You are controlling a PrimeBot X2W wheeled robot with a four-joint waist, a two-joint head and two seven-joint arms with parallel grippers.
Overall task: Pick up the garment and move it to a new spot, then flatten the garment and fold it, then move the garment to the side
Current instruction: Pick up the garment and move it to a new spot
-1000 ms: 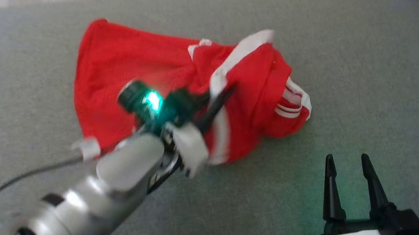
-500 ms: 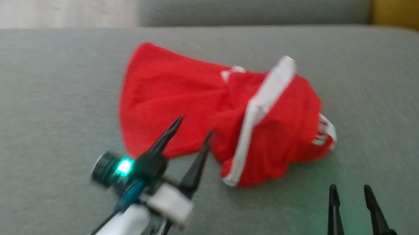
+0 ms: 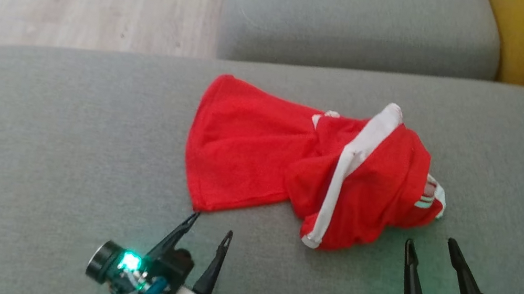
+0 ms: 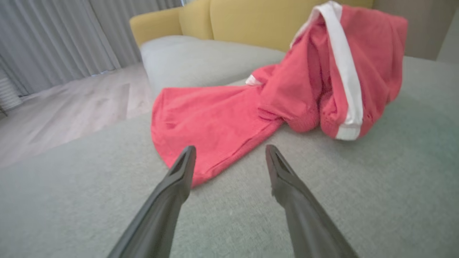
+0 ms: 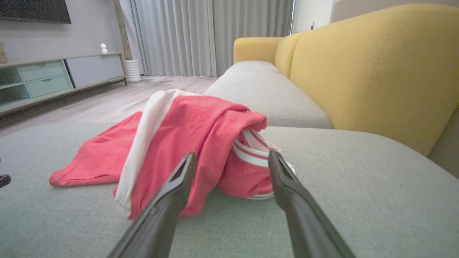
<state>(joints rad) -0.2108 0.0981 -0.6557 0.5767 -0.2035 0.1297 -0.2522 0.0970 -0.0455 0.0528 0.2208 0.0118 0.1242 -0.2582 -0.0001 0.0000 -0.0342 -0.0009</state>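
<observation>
- Left gripper hangs over the near part of the grey seat cushion with its jaws spread wide and nothing between them. One fingertip is just beside the near hem corner of the red garment; whether it touches is unclear.
- Right gripper is equally wide and empty, over the cushion's near edge toward its right side.
- That garment lies about mid-width on the cushion, nearer its back than its front and close to the back edge but well in from the others.
- It looks thin, light and limp. It should sag and drape from any pinch rather than keep its shape, and the cushion's weave may drag on it.
- The best holds are probably sewn edges: the hem corner on the flat part, and the white side stripe or a seam on the heap. One pinch alone would likely let it bunch.
- Its long axis runs across the cushion's width. The flat, fanned panel points to the cushion's left side. The crumpled mound, with a striped band poking out, points to its right.
</observation>
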